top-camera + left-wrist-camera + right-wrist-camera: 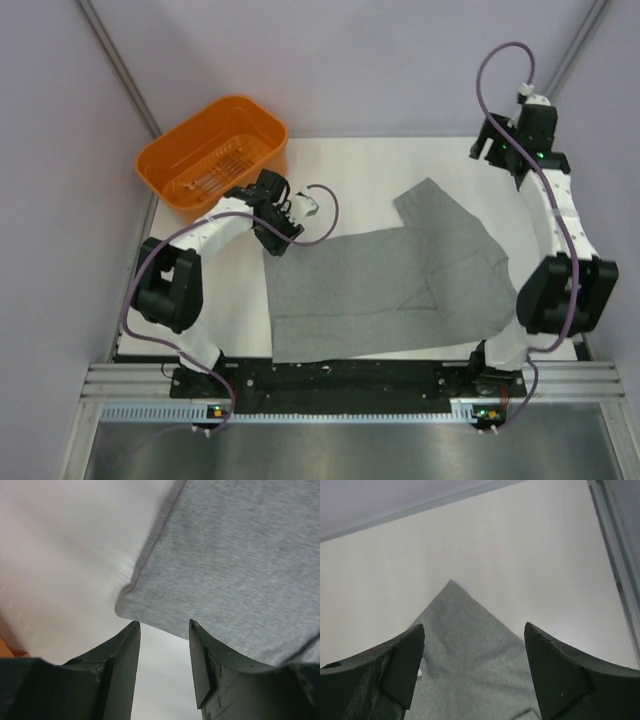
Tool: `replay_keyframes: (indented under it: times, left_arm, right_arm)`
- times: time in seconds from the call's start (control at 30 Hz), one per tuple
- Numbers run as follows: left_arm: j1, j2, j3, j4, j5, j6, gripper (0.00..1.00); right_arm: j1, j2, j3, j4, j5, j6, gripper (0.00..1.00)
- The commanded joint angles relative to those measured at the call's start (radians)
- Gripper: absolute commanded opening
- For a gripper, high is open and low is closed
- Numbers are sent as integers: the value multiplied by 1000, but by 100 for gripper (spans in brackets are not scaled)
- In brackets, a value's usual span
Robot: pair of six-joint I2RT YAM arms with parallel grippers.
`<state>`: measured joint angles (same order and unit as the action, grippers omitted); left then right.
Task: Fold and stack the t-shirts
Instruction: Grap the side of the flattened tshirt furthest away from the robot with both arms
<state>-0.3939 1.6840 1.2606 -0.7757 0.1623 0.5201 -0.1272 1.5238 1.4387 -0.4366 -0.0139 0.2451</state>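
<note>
Currently: t-shirt (390, 280) lies outside orange basket (186, 130); left gripper (164, 622), right gripper (474, 625) both spread.

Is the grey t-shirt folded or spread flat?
Partly folded: the heather-grey knit t-shirt lies with its right part doubled over the body, fold edges showing.

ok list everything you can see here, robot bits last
t-shirt: one, heather grey, spread partly folded on the middle of the table, one sleeve pointing to the far side
basket: one, orange, far left corner, nothing visible inside
table: one, white, under everything
rail: one, silver, along the near edge
cables: two, purple, one looping along each arm
left arm: one, white and black, near the shirt's far left corner
right arm: one, white and black, raised at the far right
left end effector: one, dark, open, just off the shirt's corner
right end effector: one, dark, open, holding nothing
</note>
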Motion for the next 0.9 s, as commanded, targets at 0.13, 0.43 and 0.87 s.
replay_keyframes:
  times: [0.13,0.43,0.87]
  left_arm:
    - [36,80,49,70,-86,-19,49]
    - [78,172,105,69,-66,-8,49]
    - [107,250,129,56,-30,40,54]
  right_arm:
    - [110,494,385,-235,-77,-204,67]
    - [179,858,667,-281,-6,-198,66]
    - [219,954,746,-332,-49,-184,35]
